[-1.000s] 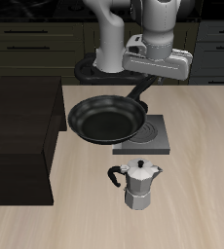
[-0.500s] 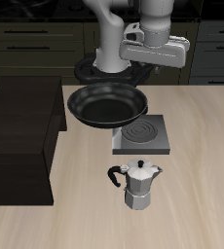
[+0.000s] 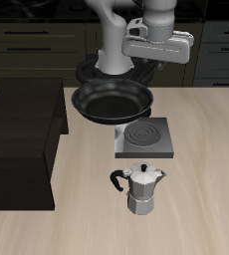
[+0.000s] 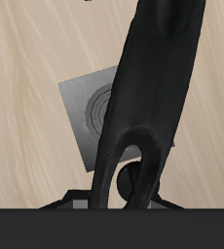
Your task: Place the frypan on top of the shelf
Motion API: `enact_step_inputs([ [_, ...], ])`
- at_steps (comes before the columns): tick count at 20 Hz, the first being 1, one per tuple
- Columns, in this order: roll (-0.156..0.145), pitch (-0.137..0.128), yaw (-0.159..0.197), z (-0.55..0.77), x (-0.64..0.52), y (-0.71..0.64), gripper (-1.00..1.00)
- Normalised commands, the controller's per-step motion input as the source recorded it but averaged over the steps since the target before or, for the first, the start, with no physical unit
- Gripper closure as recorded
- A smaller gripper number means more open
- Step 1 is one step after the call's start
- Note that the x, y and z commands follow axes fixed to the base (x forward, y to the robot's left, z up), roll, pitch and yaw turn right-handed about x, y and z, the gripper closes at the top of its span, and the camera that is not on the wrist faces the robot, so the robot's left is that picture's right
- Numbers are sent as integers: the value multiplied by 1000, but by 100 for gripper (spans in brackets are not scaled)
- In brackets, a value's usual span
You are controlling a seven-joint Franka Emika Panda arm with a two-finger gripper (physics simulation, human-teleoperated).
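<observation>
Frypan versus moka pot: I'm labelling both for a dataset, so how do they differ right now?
The frypan is glossy black, wide and shallow; the moka pot is silvery metal, narrower and taller. The frypan is held up off the table by the gripper at its long straight handle, overlapping the grey stove plate in view; the moka pot stands upright on the table, nearer the front edge. Both have black handles.

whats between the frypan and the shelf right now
Nothing. In the exterior view the frypan, held up by the claw, hangs beside the dark shelf with only bare gap.
</observation>
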Motion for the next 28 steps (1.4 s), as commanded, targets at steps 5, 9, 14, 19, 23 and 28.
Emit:
enact_step_inputs([
  [5, -1, -13, 11, 104, -96, -5, 100],
  [9, -4, 0, 8, 39, -41, -26, 100],
  [14, -9, -36, 2, 247, -97, -32, 100],
  [19, -18, -34, 15, 265, -31, -131, 100],
  [23, -20, -32, 9, 270, -69, -172, 100],
  [28, -20, -17, -7, 222, -3, -198, 100],
])
